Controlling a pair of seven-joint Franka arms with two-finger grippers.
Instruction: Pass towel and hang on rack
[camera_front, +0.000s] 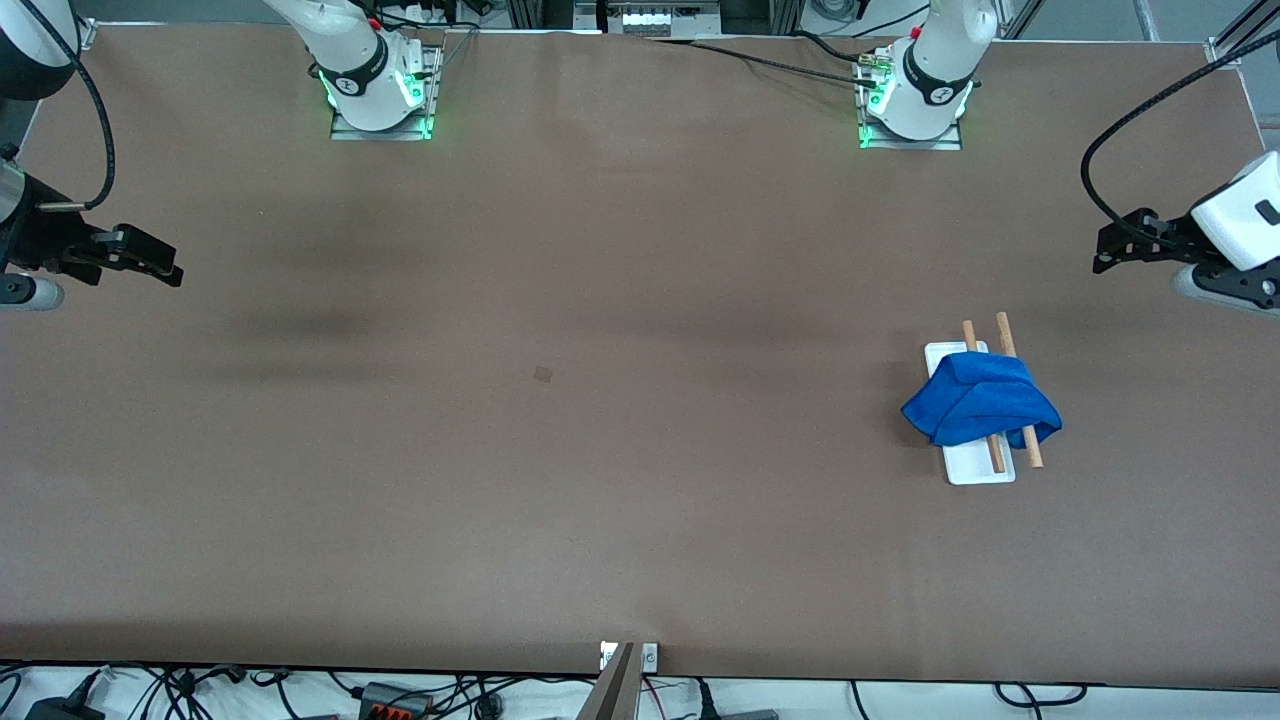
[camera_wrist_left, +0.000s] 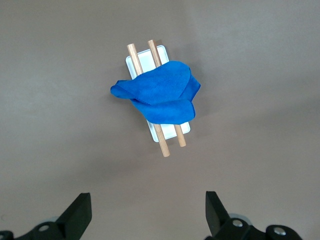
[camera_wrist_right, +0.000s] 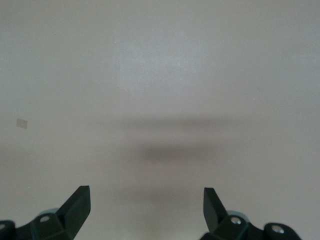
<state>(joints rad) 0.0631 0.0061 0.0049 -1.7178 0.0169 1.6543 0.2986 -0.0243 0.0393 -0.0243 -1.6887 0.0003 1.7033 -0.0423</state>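
The towel (camera_front: 980, 410) is draped over the rack (camera_front: 980, 470), bunched across both wooden rods toward the left arm's end of the table (camera_front: 600, 450), about midway between the edge with the robot bases and the edge nearest the front camera. It sits lumpy, not spread flat: one fold spills off the rack's side toward the table's middle, and the rod ends poke out bare nearer the front camera.

The left gripper (camera_front: 1110, 255) hangs over the table's edge at its own arm's end, jaws spread wide and empty, well apart from the rack. The right gripper (camera_front: 165, 268) waits over the opposite edge, also spread open with nothing in it.

By my reckoning the hanging looks done, so the risk is in what little remains. The heaped cloth seems heavier on one side and could slide off the rods if jostled. The rack looks light; a sweep of the left arm passing low over it might catch a rod and tip the lot.
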